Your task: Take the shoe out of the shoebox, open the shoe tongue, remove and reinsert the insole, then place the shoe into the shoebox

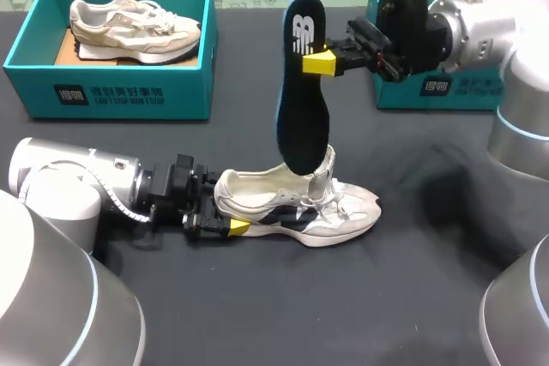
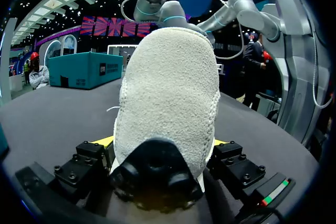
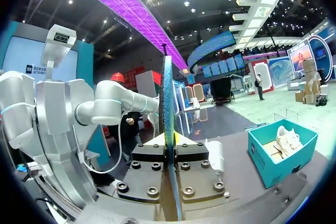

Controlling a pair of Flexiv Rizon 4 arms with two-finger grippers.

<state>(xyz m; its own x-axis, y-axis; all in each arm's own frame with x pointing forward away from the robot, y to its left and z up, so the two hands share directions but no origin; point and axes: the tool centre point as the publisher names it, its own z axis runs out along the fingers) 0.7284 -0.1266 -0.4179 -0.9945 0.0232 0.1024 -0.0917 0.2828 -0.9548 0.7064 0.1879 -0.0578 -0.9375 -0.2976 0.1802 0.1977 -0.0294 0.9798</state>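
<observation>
Shoe [image 2: 168,93] mostly hides left gripper [image 2: 160,142], seemingly open.

1. White shoe [image 1: 296,207]: stands on its sole at mid-table, toe to the right, grey and black side panels, tongue pulled up; heel between the open fingers of the left gripper [image 1: 227,212] (fuzzy heel fills the left wrist view).
2. Dark insole [image 1: 302,83]: hangs near-vertical, lower tip at the shoe's opening, upper part pinched in the right gripper [image 1: 314,62].
3. Teal shoebox [image 1: 111,96]: sits open at far left, holds a second pale shoe [image 1: 133,27].
4. Second teal shoebox [image 1: 446,92]: sits at far right, partly hidden.
</observation>
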